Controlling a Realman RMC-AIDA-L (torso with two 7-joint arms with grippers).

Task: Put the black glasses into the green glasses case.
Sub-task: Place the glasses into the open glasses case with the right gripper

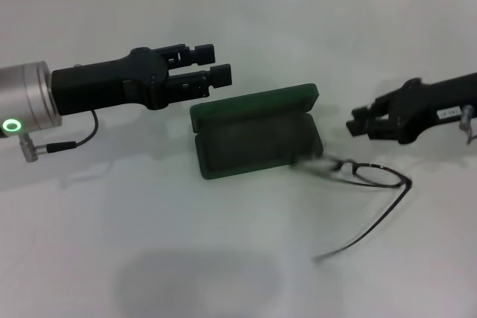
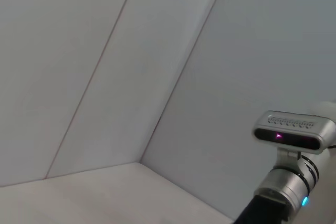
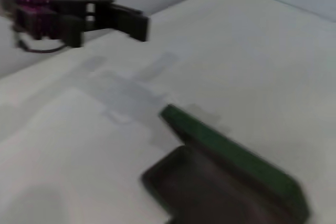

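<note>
Lying beside open green glasses case (image 1: 257,132): thin-framed black glasses (image 1: 373,176)

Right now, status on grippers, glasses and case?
Left gripper open, above case's left end. Right gripper empty, beside the black glasses. Green glasses case open, glasses outside. Nothing blocking.

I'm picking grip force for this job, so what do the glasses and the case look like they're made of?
The black glasses look like thin metal wire: slim dark rims and a long, slender temple arm, with clear lenses. The green glasses case looks like a rigid hard shell with a matte dark green skin; its open lid stands stiffly, and the lining looks dull and soft, possibly felt. Neither can be confirmed by sight alone.
</note>
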